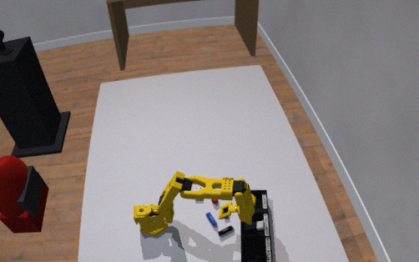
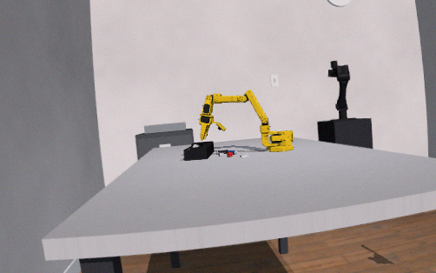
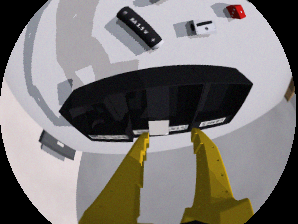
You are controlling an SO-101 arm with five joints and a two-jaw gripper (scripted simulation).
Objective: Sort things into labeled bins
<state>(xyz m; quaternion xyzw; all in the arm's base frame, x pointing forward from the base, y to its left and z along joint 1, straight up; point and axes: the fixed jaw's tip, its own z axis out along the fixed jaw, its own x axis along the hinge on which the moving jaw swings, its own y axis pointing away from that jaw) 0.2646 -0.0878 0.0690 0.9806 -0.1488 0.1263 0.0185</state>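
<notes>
Where grey walls meet wood floor, a pale tabletop (image 1: 188, 125) (image 2: 243, 196)

Landmark, the white-topped table (image 1: 188, 125) (image 2: 243, 200): wood-plank floor (image 1: 167, 52) (image 2: 330, 248) around and beneath it, plain grey wall (image 1: 355, 83) (image 2: 48, 87) alongside, pale wall (image 2: 182, 52) behind in the exterior view. Brown wooden furniture (image 1: 252, 29) beyond its far end in the top view; black pedestal (image 1: 25, 100) (image 2: 347, 132) well apart from it. Shadows lie across its surface.
</notes>
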